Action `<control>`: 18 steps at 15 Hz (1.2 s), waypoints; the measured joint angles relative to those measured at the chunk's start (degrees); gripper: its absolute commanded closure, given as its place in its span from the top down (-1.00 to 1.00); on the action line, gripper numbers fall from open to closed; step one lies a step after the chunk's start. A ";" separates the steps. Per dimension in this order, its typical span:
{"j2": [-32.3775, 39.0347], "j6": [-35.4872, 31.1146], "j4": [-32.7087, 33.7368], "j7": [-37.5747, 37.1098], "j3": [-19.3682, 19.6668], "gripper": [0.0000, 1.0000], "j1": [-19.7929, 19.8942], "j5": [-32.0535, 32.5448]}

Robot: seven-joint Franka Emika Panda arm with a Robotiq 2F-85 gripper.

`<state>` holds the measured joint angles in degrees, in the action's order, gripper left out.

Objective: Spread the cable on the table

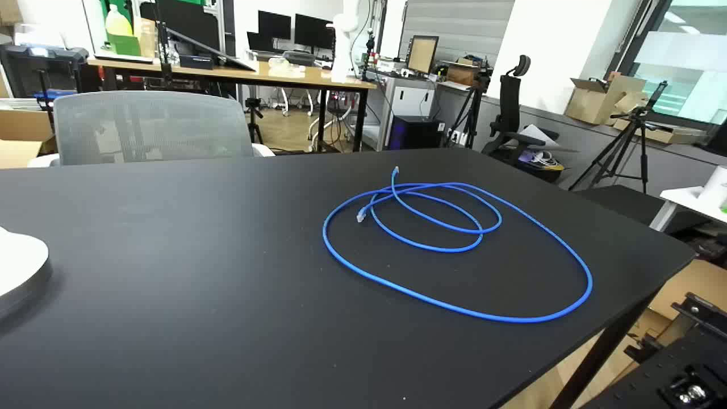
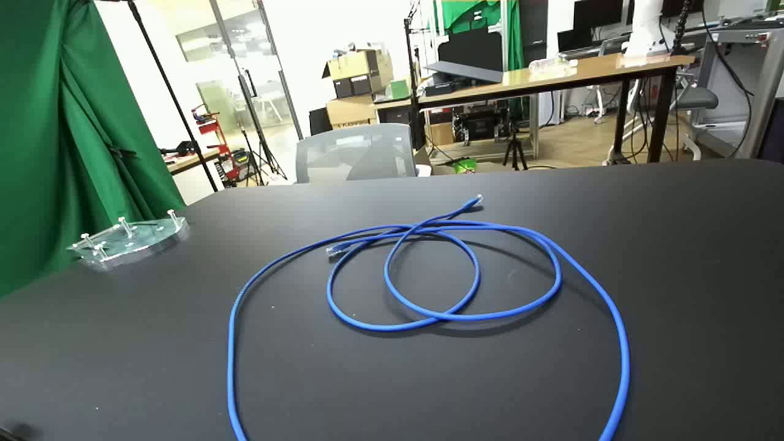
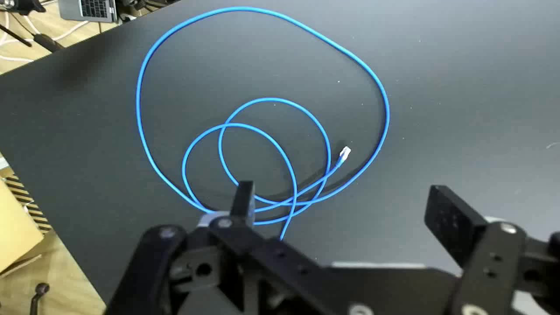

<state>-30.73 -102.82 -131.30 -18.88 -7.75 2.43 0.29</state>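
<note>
The bright blue cable lies in loops on the black table (image 1: pixel 170 272) and shows in both exterior views (image 1: pixel 515 320) (image 2: pixel 230 361). One wide loop surrounds smaller, crossing loops. Both clear plug ends lie close together near the crossings. In the wrist view the cable (image 3: pixel 138 100) spreads over the upper left and middle; one plug shows, and the other end is hidden behind the gripper. My gripper (image 3: pixel 342 192) is open and empty above the table, its left finger overlapping the crossings in the picture. No contact with the cable is visible. The gripper is out of both exterior views.
A clear plate with upright bolts (image 2: pixel 131 242) sits at the table's far left. A white rounded object (image 1: pixel 20 261) stands at the left edge. A grey mesh chair (image 1: pixel 153 125) is behind the table. Black metal hardware (image 1: pixel 681 352) is beyond the near right edge.
</note>
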 measured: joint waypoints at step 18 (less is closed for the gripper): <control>3.16 -3.46 -0.54 7.17 1.78 1.00 -0.36 0.25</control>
<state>-27.57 -106.28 -131.83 -11.71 -5.98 2.07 0.54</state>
